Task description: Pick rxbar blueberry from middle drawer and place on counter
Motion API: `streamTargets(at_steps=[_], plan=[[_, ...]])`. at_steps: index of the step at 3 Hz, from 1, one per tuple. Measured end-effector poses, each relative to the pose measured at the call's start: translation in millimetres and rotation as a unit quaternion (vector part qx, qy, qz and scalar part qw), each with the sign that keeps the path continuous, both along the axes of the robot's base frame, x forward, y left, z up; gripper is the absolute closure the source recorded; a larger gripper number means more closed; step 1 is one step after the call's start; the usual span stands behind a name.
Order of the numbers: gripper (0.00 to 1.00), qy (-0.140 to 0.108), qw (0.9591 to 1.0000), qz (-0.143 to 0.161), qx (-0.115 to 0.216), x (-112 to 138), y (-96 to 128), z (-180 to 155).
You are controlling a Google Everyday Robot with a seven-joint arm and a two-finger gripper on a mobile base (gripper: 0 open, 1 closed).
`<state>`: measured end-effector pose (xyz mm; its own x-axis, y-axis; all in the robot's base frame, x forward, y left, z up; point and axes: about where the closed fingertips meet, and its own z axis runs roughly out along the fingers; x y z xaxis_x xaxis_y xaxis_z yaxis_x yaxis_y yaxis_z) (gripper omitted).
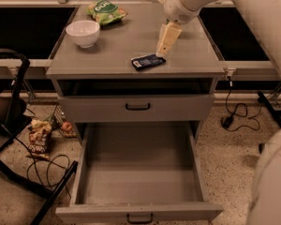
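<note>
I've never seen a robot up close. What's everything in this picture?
Flat wrapped snack bar: one, dark blue, counter's front edge.
Round bowl: one, white, counter's left.
Crinkled snack bag: one, green, counter's back.
Metal cabinet counter: one, grey, top surface.
Shut drawer front: one, grey, under counter.
Deep open drawer: one, grey, lowest, pulled out.
Crumpled wrappers: a few, brownish, left floor.
Loose cables: several, black, floor either side.
Robot arm: one, white, upper right.
Claw: one, cream, tip at the bar's right end.

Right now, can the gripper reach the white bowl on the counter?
Probably yes. The gripper hangs over the counter by the rxbar blueberry; only bare surface lies between it and the bowl.
</note>
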<state>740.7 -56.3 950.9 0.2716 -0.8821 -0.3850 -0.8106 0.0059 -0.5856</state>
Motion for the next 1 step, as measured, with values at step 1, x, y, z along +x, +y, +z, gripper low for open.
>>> streamTargets(at_steps=[1], plan=[[0.00,-0.067,0.9976,-0.012,0.015,-22.8,-30.4,47.2]])
